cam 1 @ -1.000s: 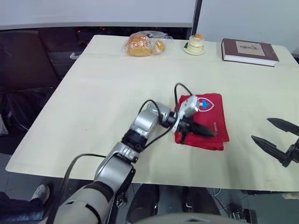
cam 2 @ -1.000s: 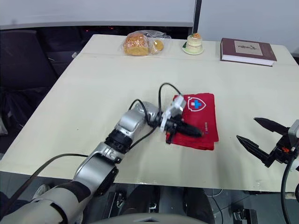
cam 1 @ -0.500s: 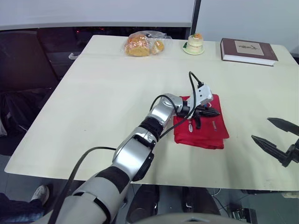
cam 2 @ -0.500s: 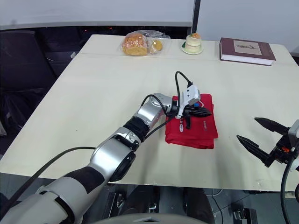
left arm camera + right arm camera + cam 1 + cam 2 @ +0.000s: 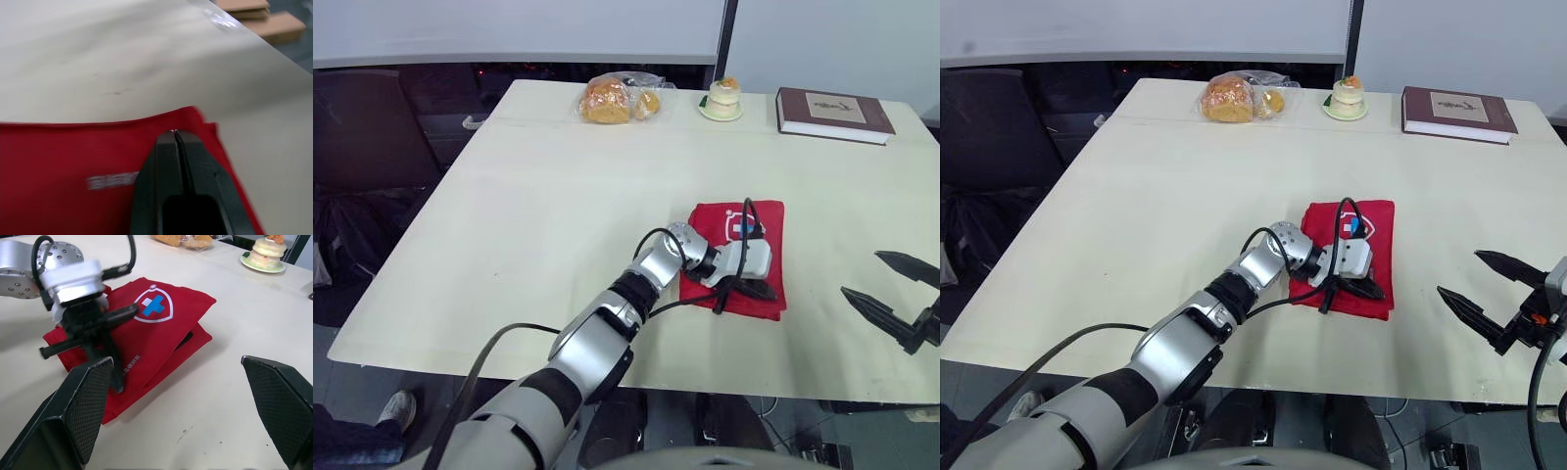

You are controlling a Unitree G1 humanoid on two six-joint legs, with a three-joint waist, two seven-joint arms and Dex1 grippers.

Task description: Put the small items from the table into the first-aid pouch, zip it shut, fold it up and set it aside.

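The red first-aid pouch [image 5: 736, 227] lies folded on the table, its white shield with a blue cross facing up [image 5: 152, 305]. My left gripper [image 5: 759, 290] rests over the pouch's near right part, pointing right. In the left wrist view its fingers [image 5: 168, 161] are pressed together above the red fabric [image 5: 73, 156], close to a corner, with nothing between them. My right gripper [image 5: 860, 271] hovers open to the right of the pouch near the table's front edge, apart from it, holding nothing.
At the far edge of the cream table [image 5: 538, 186] lie a bag of bread [image 5: 612, 98], a small cake on a plate [image 5: 722, 97] and a dark red book [image 5: 830, 103]. A black cable [image 5: 744, 220] loops above my left wrist.
My left gripper has lowered and moved a little from over the pouch's middle to its near right part. The pouch now lies flatter. The right gripper has stayed in place.
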